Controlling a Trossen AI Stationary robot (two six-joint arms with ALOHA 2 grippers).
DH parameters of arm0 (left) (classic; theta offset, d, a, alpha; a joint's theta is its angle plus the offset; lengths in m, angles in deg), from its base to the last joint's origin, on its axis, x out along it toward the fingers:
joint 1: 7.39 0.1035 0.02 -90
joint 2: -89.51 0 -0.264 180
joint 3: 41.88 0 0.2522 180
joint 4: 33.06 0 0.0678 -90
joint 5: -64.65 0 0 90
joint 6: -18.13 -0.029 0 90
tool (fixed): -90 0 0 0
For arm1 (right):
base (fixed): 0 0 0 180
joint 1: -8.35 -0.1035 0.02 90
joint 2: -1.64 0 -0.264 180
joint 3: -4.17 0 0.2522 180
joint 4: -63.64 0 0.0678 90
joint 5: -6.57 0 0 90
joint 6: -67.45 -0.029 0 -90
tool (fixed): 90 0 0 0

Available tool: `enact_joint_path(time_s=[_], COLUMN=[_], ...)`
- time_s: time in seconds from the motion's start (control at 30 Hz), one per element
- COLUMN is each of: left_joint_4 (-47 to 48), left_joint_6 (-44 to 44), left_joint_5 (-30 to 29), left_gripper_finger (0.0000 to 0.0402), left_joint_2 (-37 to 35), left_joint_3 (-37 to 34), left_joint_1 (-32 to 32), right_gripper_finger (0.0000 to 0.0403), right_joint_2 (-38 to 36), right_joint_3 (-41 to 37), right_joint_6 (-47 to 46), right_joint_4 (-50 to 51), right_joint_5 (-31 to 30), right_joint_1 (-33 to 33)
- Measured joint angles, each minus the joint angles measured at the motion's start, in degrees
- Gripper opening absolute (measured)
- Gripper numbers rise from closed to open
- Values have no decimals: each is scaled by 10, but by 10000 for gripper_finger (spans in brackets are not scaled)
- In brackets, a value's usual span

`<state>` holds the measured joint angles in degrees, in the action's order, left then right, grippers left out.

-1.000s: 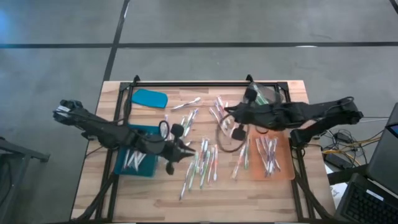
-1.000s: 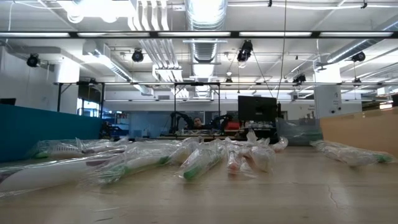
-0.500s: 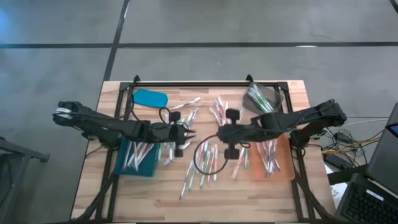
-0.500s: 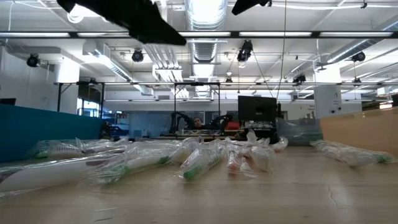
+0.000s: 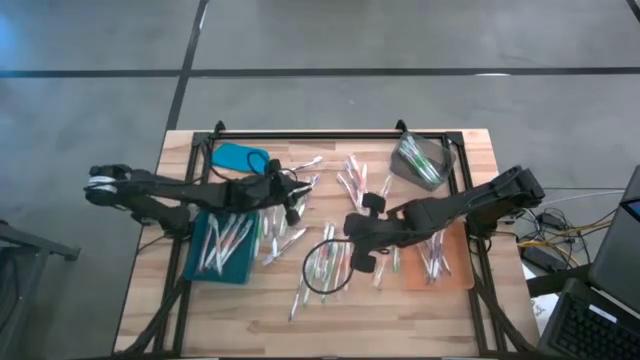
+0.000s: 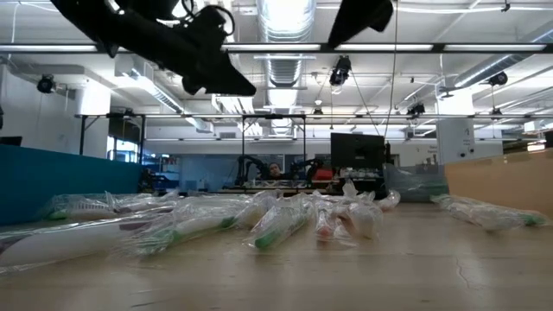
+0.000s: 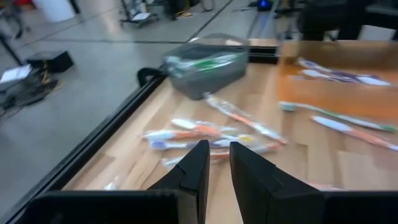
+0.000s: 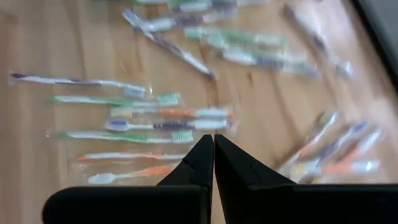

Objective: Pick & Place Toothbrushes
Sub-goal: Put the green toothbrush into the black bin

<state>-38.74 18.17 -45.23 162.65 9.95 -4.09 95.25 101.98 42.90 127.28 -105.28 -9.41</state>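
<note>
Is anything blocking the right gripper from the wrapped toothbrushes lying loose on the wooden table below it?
Nothing visible does. The right gripper, fingers shut and empty, hangs above the loose wrapped toothbrushes mid-table, with only open air and bare wooden table beneath it. The left gripper is off to the side, near the teal tray.

A light wooden table (image 5: 455,305) carries a teal rectangular tray (image 5: 193,268), an orange flat tray (image 5: 455,270), a grey bin (image 5: 402,165) and a blue oval lid (image 5: 231,156).

High view straight down over table (image 5: 440,300); low view level across it; wrist views close, right downward, left out across the table.
</note>
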Motion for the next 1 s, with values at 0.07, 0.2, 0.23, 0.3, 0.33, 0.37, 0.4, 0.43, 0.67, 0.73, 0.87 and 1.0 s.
enact_joint_path(time_s=[0.07, 0.2, 0.23, 0.3, 0.33, 0.37, 0.4, 0.43, 0.67, 0.73, 0.87, 1.0], left_joint_4=[0, 4, 4, 0, 0, 1, 1, 1, 2, 4, 7, 10], left_joint_6=[13, 17, 17, 17, 16, 15, 12, 11, 9, 10, 14, 16], left_joint_5=[0, 0, 1, 1, 1, 1, 1, 1, 1, 1, 1, 1], left_gripper_finger=[69, 68, 69, 69, 69, 69, 68, 67, 66, 67, 67, 67], left_joint_2=[0, 0, 0, 0, 0, 0, 0, 0, 0, 0, 0, 0], left_joint_3=[-3, -10, -11, -11, -11, -11, -11, -11, -11, -11, -11, -12], left_joint_1=[12, 22, 22, 22, 22, 23, 23, 23, 23, 23, 23, 23], right_gripper_finger=[8, 8, 8, 8, 8, 8, 8, 8, 8, 8, 8, 8], right_joint_2=[18, 55, 65, 83, 92, 100, 108, 115, 160, 174, 202, 239], right_joint_3=[0, 0, 0, 0, -1, -1, -1, -1, -1, -1, 0, 12], right_joint_6=[-43, -147, -171, -214, -235, -255, -273, -288, -368, -371, -367, -365], right_joint_4=[23, 85, 103, 135, 151, 163, 172, 180, 227, 241, 262, 316], right_joint_5=[8, 73, 87, 110, 120, 130, 141, 152, 198, 210, 234, 234], right_joint_1=[0, 1, 1, 1, 1, 1, 1, 1, 2, 2, 1, 1])
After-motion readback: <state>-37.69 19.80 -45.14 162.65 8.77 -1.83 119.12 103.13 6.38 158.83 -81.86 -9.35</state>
